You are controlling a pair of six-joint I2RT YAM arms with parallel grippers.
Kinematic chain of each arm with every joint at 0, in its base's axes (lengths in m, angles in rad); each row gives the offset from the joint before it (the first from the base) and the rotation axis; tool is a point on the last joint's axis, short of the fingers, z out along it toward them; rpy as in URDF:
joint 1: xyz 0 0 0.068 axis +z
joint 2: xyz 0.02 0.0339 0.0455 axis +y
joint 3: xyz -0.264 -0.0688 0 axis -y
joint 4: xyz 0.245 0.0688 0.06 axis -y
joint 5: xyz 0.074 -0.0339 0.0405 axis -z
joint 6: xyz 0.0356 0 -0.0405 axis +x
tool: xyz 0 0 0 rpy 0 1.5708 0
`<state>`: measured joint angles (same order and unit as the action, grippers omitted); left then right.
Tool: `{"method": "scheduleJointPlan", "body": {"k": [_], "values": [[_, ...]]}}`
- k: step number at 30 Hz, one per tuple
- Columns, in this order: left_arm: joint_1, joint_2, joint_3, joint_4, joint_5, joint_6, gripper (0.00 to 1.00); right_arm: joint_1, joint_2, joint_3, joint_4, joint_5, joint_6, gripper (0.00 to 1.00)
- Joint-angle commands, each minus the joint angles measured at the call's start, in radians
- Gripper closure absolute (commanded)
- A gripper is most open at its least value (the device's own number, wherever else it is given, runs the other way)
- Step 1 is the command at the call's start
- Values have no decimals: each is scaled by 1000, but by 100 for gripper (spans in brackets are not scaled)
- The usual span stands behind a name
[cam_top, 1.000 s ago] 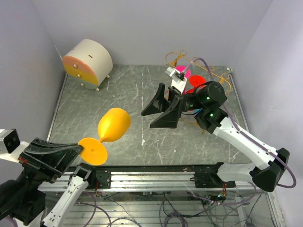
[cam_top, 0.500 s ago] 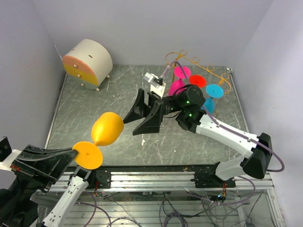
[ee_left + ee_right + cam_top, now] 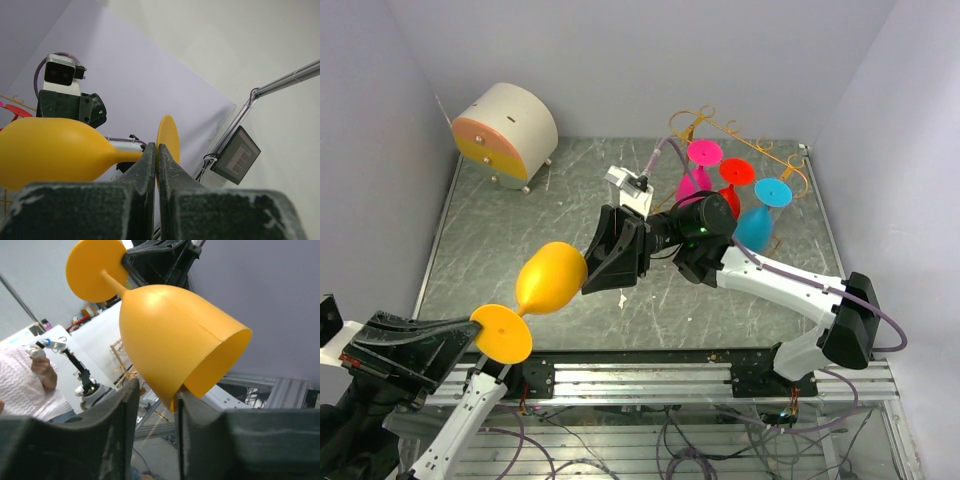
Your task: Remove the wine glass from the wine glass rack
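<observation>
Clamping on the foot of the orange wine glass [image 3: 50, 150], the left end effector [image 3: 156, 147] has its two fingers pressed together on the edge of the foot disc, which shows edge-on past the fingertips. Glass is carried in the air and lies nearly on its side: foot toward the near-left corner, bowl mouth pointing toward the middle of the table [image 3: 520, 235].

Right end effector [image 3: 157, 390] is at the open end of the bowl. Wrist view: its fingers stand a narrow gap apart, and the lower edge of the rim dips into that gap. Cannot tell whether they pinch the rim or only straddle it. Top view: the right arm reaches leftward across the table, with its fingertips meeting the bowl.

Wine glass rack [image 3: 732, 130] stands at the far right of the table, well apart from the orange glass. Three glasses hang on its rails in a row: pink glass [image 3: 705, 153], red glass [image 3: 737, 172], blue glass [image 3: 772, 191].

Round cream-and-orange drawer box [image 3: 505, 135] sits at the far-left corner.
</observation>
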<state>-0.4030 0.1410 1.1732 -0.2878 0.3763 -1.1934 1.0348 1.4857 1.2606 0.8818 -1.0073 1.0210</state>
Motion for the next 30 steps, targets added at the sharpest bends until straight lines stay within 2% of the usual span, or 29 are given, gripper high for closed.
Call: {"method": "scheduleJointPlan", "body": {"k": [1, 3, 6, 10, 14, 17, 20, 24, 27, 30], "values": [[4, -12, -1, -13, -14, 21, 93, 7, -28, 11, 42, 29, -12, 75], [4, -14, 3, -22, -18, 25, 93, 6, -39, 7, 29, 37, -28, 87], [4, -17, 8, -45, -28, 34, 93, 8, -56, 5, 13, 47, -36, 100], [4, -29, 32, -130, -88, 58, 90, 6, -83, -10, 8, 50, -49, 100], [6, -62, 29, -202, -184, 62, 61, 5, -127, -32, -29, 51, -101, 100], [9, -78, 54, -303, -278, 68, 42, 5, -172, -19, -136, 70, -176, 100], [21, -80, 128, -466, -392, 92, 30, 5, -199, 27, -287, 105, -273, 100], [48, -55, 244, -665, -510, 133, 29, 7, -185, 172, -633, 244, -445, 100], [93, 8, 348, -818, -535, 211, 31, 10, -87, 370, -968, 456, -564, 100], [152, 114, 459, -948, -518, 318, 34, 38, 109, 658, -1318, 718, -643, 100]]}}
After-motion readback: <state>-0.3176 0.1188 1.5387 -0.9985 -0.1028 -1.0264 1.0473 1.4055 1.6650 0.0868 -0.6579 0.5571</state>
